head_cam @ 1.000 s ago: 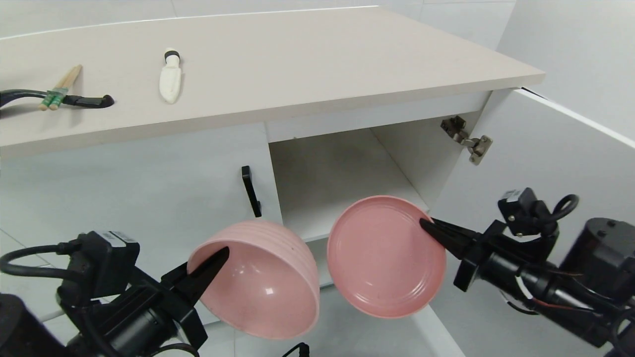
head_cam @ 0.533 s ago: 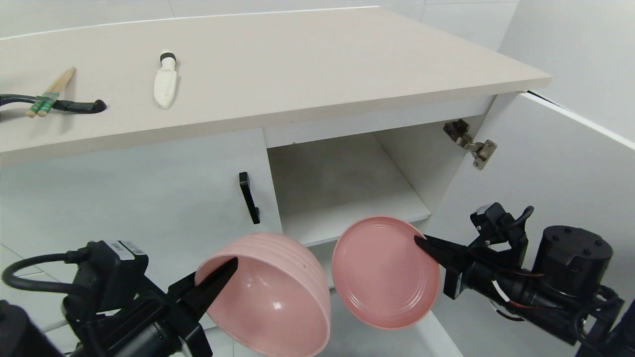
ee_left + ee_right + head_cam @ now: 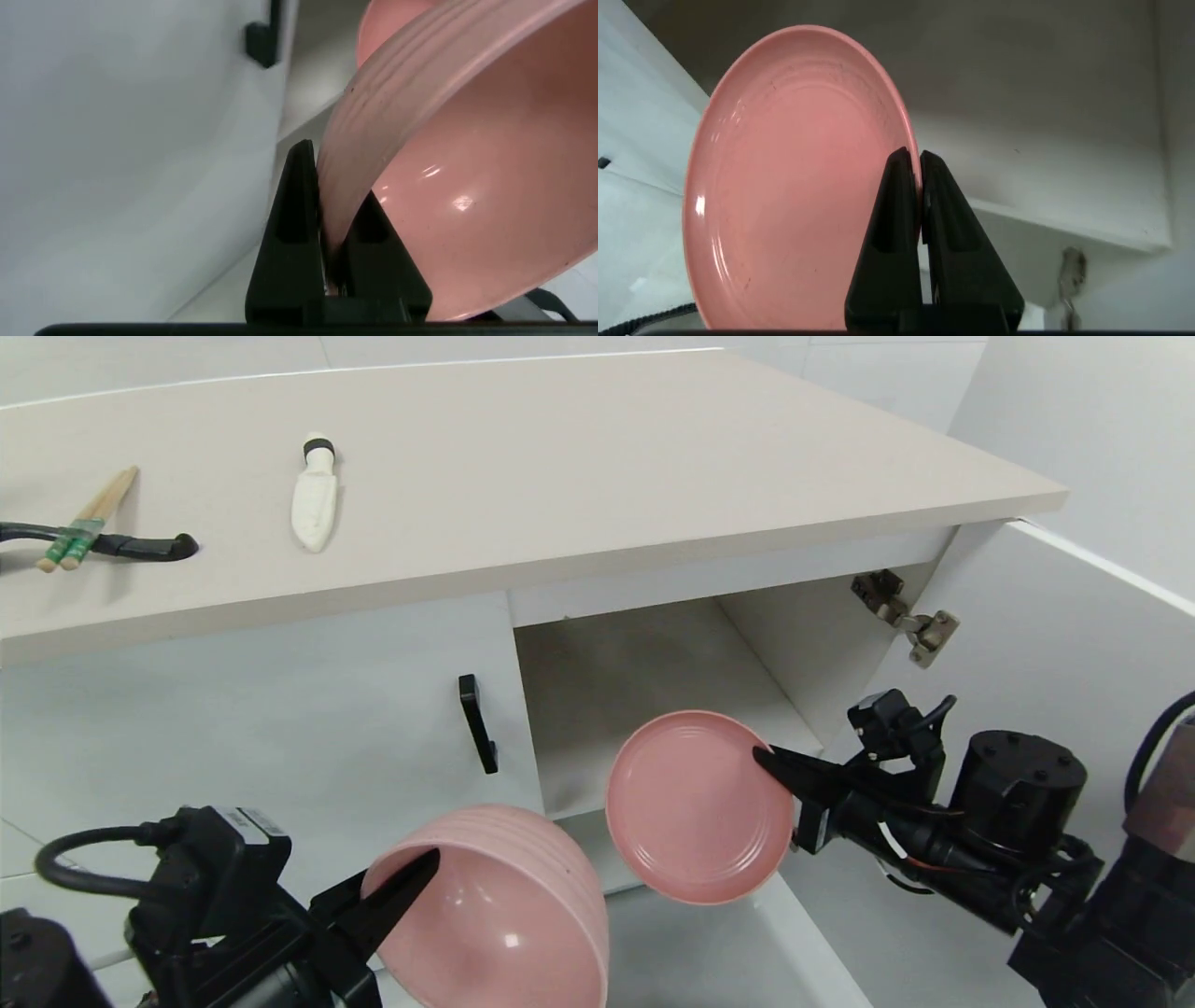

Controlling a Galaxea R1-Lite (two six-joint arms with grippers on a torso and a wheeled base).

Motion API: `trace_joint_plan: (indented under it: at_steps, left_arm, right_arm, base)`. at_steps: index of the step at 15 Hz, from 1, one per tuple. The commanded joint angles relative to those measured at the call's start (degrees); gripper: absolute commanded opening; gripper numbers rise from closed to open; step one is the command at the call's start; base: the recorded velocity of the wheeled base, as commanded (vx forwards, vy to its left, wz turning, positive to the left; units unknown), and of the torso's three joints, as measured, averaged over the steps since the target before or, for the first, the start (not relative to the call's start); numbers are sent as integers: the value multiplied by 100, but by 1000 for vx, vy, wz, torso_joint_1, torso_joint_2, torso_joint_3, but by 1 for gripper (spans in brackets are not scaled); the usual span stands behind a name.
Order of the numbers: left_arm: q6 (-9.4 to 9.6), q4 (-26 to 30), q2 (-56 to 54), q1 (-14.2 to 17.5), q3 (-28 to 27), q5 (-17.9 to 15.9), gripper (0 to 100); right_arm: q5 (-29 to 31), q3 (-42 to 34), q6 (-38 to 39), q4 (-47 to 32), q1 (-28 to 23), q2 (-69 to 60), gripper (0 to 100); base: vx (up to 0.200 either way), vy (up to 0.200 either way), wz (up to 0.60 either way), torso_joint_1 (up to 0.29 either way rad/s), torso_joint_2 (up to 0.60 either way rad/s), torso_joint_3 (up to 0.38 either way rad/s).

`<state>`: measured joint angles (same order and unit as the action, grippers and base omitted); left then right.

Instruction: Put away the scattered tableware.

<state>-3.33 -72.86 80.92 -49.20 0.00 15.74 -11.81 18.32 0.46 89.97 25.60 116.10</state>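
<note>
Bowl (image 3: pixel 523 896), pink and ribbed, hangs nearest, tipped on its side with its mouth facing the camera. It sits lower in the head view than half a second ago, and its bottom is now cut off by the edge. The left gripper (image 3: pixel 420 863) is clamped on the near rim, one finger inside and one outside, the arm coming up from low on the left.

Just beyond, the right gripper (image 3: pixel 761 758) pinches the edge of the pink plate (image 3: pixel 695 807), its fingers closed tight on the rim. The plate stands nearly on edge and has come down and drawn closer to the open cabinet (image 3: pixel 644 691), now overlapping the shelf's front edge; the whole view has also shifted a little. The right arm reaches in level from the right, in front of the swung-open door (image 3: pixel 1055 644).

A black handle (image 3: pixel 478 723) marks the closed door. On the counter (image 3: pixel 560 457) behind lie a white knife (image 3: pixel 313 509) and chopsticks (image 3: pixel 79 527) across a black utensil (image 3: pixel 140 546), whose far end is out of frame.
</note>
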Motion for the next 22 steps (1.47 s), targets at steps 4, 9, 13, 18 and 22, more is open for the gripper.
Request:
trace_joint_plan:
  at_steps: [4, 9, 13, 18, 22]
  left_arm:
    - [-1, 79, -164, -2, 0, -9, 0]
    - [122, 396, -507, -37, 0, -9, 0]
    - [368, 589, -894, -46, 0, -36, 0]
    - [447, 1090, -1078, -230, 0, -27, 0]
    - [447, 1178, -1114, -160, 0, -27, 0]
  right_arm:
    - [4, 576, 6, 3, -143, 589, 0]
    - [12, 1376, 103, 3, -292, 1151, 0]
    - [12, 1464, 112, 3, -328, 1204, 0]
    - [12, 1587, 428, 3, -266, 1257, 0]
    - [21, 2184, 1237, 3, -292, 1582, 0]
  base:
    - [0, 50, 0, 3, 2, 1]
    - [40, 0, 0, 1, 1, 0]
    - [0, 0, 0, 0, 0, 0]
    - [0, 0, 0, 0, 0, 0]
    - [0, 0, 0, 0, 0, 0]
